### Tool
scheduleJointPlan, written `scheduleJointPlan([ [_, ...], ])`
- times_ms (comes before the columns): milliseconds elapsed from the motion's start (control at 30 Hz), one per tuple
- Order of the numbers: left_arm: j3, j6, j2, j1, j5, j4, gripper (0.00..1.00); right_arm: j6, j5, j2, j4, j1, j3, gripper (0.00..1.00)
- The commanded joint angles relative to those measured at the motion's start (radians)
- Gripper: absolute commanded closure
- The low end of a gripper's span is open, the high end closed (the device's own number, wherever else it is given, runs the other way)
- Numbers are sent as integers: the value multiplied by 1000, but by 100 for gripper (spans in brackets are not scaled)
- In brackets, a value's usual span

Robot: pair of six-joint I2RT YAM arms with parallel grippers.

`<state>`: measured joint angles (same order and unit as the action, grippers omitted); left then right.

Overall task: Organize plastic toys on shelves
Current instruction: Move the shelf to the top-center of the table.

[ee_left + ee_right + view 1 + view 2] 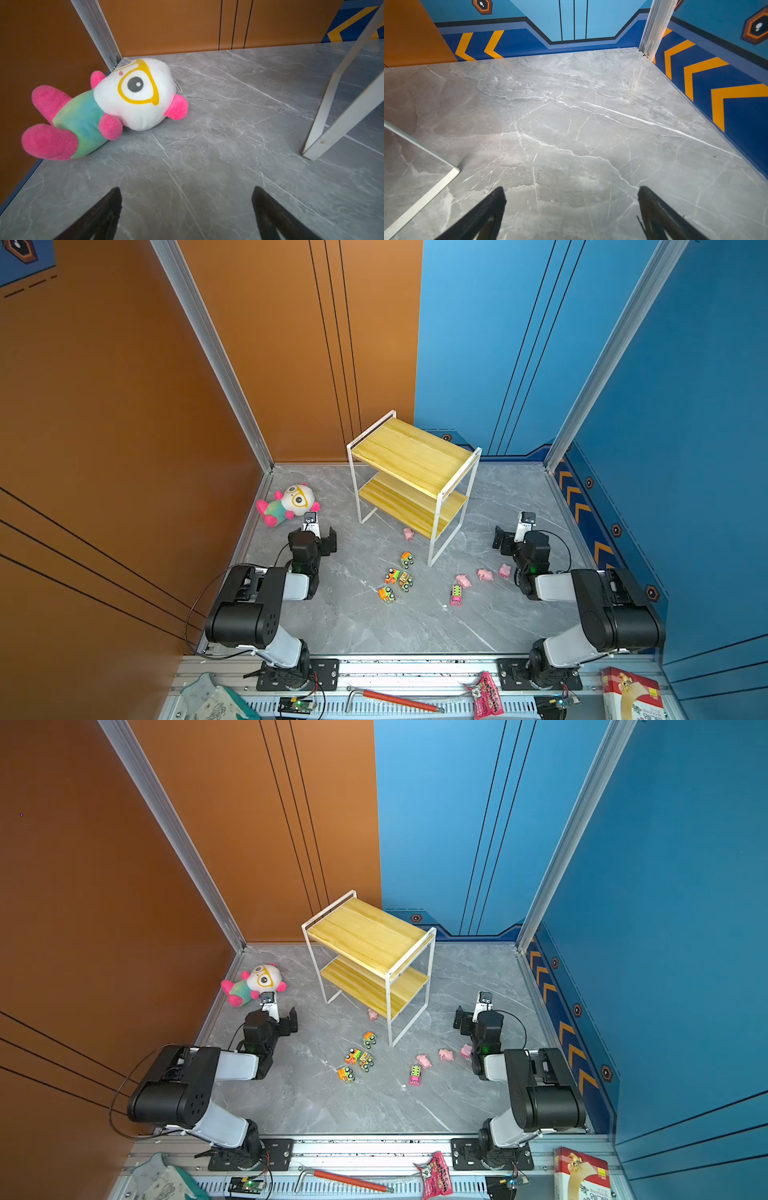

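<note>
Both gaping, empty: left pincer [187, 189], right pincer [571, 189]. Right shd drop straight over pig [504, 571] at its 6 o'clock.

On the pink truck [456, 594] details are too small to tell; wrist views cut off the shelves [313, 149].

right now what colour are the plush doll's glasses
Yellow; the plush doll shows best in the left wrist view.

The black-and-white left arm [257, 605] and right arm [602, 605] crouch folded at nine and three o'clock, with the left black gripper [187, 192] and the right black gripper [571, 191] both spread wide, holding nothing.
</note>
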<state>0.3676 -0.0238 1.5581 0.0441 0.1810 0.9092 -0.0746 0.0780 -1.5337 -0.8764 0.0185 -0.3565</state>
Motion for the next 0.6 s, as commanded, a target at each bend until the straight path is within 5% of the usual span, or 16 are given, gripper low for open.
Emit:
scheduleJointPlan([
  [0,12,10,6,-4,-14,14,2,12,-9,-14,-30,-6,-18,0],
  [567,13,22,7,-16,-29,13,2,13,-7,-14,-29,-5,-19,0],
])
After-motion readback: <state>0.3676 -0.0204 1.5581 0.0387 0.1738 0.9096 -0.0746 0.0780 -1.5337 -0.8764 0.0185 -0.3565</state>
